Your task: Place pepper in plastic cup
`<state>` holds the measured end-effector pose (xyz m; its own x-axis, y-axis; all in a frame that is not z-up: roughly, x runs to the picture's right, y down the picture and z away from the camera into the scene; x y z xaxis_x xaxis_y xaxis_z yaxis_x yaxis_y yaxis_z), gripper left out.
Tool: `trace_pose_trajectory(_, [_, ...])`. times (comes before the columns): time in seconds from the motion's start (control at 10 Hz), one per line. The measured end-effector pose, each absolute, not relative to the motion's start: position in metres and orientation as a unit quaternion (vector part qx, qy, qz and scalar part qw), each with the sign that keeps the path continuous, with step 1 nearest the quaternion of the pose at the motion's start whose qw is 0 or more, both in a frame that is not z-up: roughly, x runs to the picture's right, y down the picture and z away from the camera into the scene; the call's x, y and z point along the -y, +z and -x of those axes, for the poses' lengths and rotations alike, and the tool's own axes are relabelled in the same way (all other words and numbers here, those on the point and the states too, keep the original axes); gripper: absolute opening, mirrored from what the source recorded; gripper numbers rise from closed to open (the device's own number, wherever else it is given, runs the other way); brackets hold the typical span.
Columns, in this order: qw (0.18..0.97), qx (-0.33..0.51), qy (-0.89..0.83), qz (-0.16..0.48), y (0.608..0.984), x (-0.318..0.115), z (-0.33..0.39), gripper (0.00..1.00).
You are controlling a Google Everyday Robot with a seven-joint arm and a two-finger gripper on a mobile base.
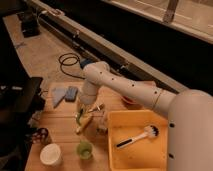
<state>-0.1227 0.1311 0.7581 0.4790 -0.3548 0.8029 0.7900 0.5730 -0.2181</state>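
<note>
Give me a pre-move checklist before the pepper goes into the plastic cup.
1. Gripper shut on the pepper: ok, it looks pinched at the fingertips.
2. Gripper above the plastic cup: not ok, it hangs over the table behind the cup, by the yellow object.
3. Cup upright, mouth up: ok.
4. Cup empty: cannot tell.
5. Way to the cup free: ok, the white cup and yellow bin flank it.

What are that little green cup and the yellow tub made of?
The green cup looks like thin plastic: light seems to pass through it. The yellow tub looks like smooth opaque plastic. The gripper hangs shut above the table, beyond the cup.
</note>
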Motion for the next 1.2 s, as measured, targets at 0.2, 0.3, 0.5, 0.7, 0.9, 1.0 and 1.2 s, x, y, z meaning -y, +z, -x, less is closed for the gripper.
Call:
trace_pose_trajectory(0.2, [0.805, 0.376, -0.341, 0.308, 0.74, -0.159, 0.131, 0.0])
trace_pose_trajectory(0.3, [0.804, 0.381, -0.336, 0.311, 0.733, -0.166, 0.133, 0.0])
trace_pose_trajectory(0.5, [0.792, 0.419, -0.316, 0.312, 0.715, -0.181, 0.147, 0.0])
trace_pose_trajectory(0.7, [0.768, 0.456, -0.315, 0.321, 0.702, -0.184, 0.173, 0.0])
trace_pose_trajectory(0.9, [0.756, 0.465, -0.315, 0.336, 0.694, -0.184, 0.185, 0.0])
trace_pose_trajectory(1.0, [0.756, 0.463, -0.316, 0.338, 0.694, -0.185, 0.183, 0.0])
trace_pose_trajectory(1.2, [0.757, 0.463, -0.315, 0.338, 0.695, -0.184, 0.183, 0.0])
